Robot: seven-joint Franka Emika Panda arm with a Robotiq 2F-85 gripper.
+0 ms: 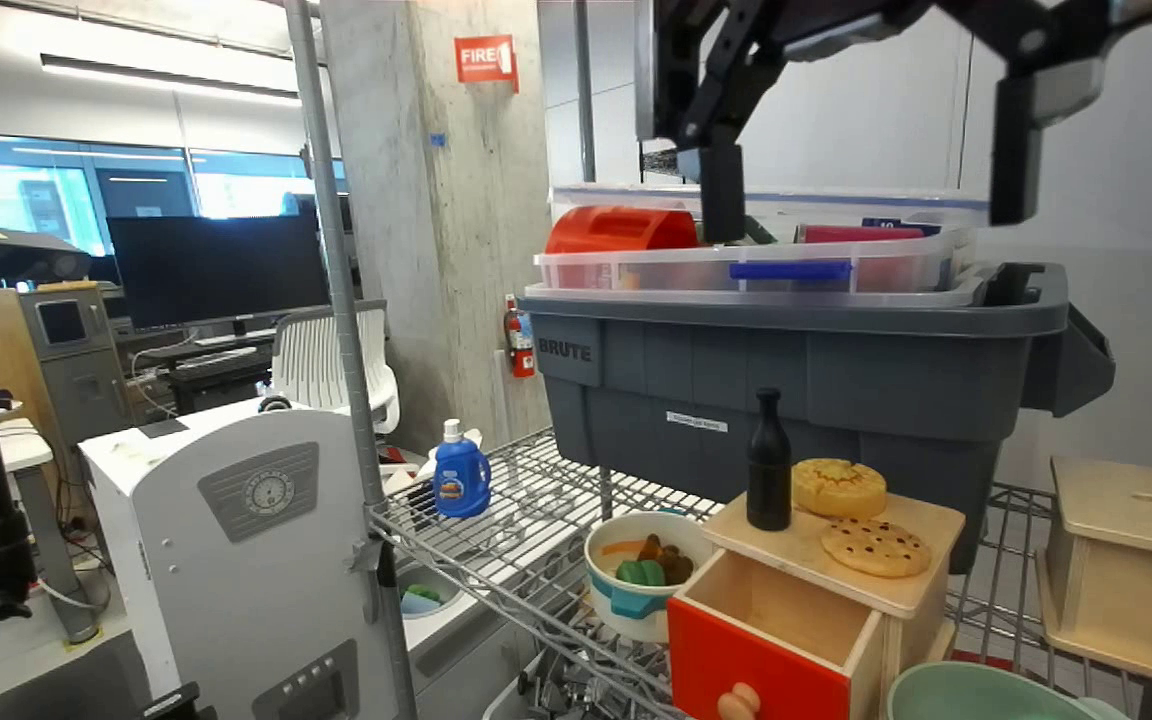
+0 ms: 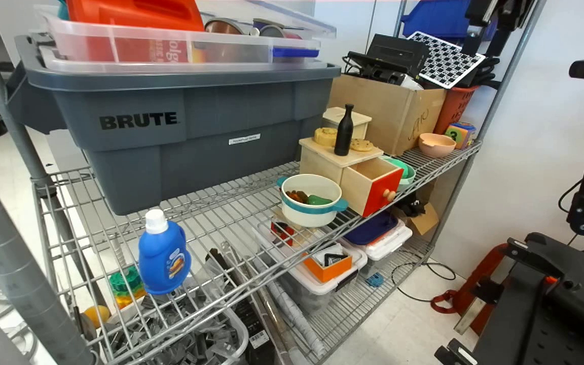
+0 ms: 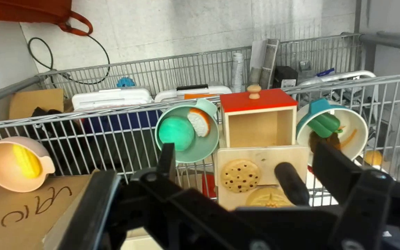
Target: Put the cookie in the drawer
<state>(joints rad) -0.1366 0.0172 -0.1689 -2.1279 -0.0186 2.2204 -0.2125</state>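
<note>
Gripper (image 1: 869,205) has its jaws spread wide, near the top of both exterior views, well apart from the cookie (image 1: 876,547). Cookie lies flat on top of the pale wooden box (image 2: 317,161), just beside the thick yellow round piece (image 1: 839,488); can't tell if they touch. Black bottle (image 2: 343,131) upright on the same top. Drawer (image 1: 761,650) is pulled out, wooden inside visible. White pot (image 2: 308,219) on one side of the box, green bowl (image 3: 203,148) on the opposite side, all on the wire worktop (image 1: 541,490). Grey tote (image 1: 896,380) behind box; blue jug (image 2: 164,258) well apart.
</note>
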